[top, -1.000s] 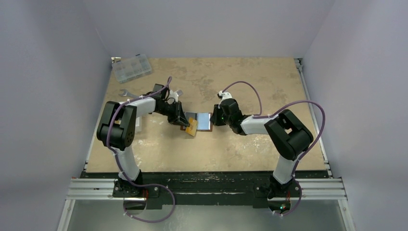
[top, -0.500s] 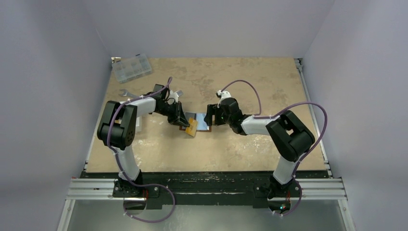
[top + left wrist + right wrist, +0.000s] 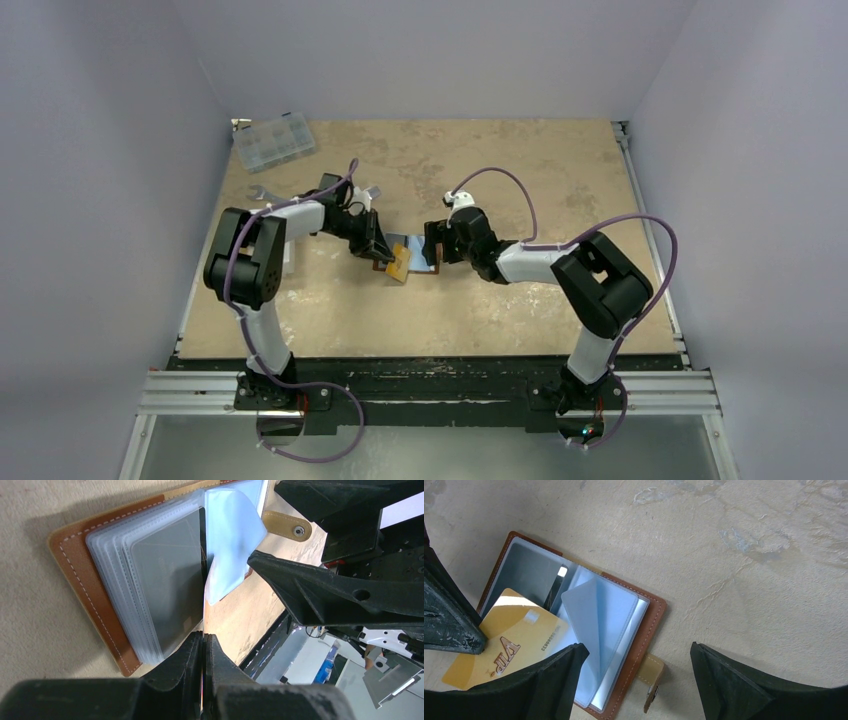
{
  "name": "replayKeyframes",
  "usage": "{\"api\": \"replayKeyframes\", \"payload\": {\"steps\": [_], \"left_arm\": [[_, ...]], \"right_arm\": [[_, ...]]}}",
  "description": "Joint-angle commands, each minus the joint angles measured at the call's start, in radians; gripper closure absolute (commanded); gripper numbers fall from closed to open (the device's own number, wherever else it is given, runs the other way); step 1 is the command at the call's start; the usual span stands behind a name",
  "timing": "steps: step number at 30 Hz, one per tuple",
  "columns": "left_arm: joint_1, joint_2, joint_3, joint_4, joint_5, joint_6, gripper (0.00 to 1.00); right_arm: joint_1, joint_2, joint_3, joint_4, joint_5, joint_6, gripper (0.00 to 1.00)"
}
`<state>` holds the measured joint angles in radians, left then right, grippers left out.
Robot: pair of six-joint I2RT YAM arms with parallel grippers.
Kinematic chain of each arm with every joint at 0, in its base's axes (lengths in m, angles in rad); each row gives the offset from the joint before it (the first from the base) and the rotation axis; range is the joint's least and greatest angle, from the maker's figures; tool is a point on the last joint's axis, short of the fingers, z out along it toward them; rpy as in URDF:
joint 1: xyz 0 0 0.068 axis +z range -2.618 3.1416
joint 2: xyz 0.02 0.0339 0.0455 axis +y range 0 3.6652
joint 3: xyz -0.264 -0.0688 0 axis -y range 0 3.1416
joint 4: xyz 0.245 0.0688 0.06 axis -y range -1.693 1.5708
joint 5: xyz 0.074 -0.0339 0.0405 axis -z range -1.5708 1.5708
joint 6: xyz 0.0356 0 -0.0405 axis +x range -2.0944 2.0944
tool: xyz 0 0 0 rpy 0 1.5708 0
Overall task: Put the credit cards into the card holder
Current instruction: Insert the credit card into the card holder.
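Note:
The brown leather card holder [image 3: 415, 250] lies open on the table, its clear sleeves [image 3: 155, 580] fanned out. One sleeve page [image 3: 584, 615] stands up. My left gripper [image 3: 203, 636] is shut on an orange-yellow credit card [image 3: 509, 640], which is tilted, its far edge at the holder's left half. The card shows edge-on in the left wrist view. My right gripper [image 3: 639, 680] is open above the holder's right half and snap strap [image 3: 651, 675], holding nothing. In the top view the two grippers [image 3: 378, 252] [image 3: 434, 248] face each other across the holder.
A clear compartmented box [image 3: 273, 140] sits at the table's far left corner. A silver wrench [image 3: 262, 192] lies beside my left arm. The table's near edge runs along the metal rail [image 3: 430, 385].
My right gripper has opened wide over the holder. My left gripper and the orange-yellow card have stayed in place.

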<state>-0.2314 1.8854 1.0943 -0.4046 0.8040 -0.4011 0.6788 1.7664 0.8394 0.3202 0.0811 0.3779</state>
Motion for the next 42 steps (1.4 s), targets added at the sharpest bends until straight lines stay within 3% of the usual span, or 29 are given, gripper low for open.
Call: {"api": "replayKeyframes", "payload": {"steps": [1,14,24,36,42], "left_arm": [[0.003,0.034,0.051,0.032,0.035,0.012,1.0],[0.009,0.121,0.107,0.094,0.089,-0.02,1.0],[0.009,0.126,0.08,0.216,0.031,-0.132,1.0],[0.0,0.081,-0.027,0.387,-0.015,-0.284,1.0],[-0.005,0.04,-0.097,0.478,-0.044,-0.34,1.0]], "right_arm": [[0.001,-0.006,0.025,-0.037,0.025,0.011,0.12],[-0.049,0.0,-0.004,-0.024,-0.001,0.065,0.14],[-0.119,0.021,-0.039,0.045,-0.182,0.112,0.39],[-0.119,0.057,-0.032,0.085,-0.299,0.116,0.86],[-0.119,0.057,-0.034,0.088,-0.303,0.118,1.0]]}}
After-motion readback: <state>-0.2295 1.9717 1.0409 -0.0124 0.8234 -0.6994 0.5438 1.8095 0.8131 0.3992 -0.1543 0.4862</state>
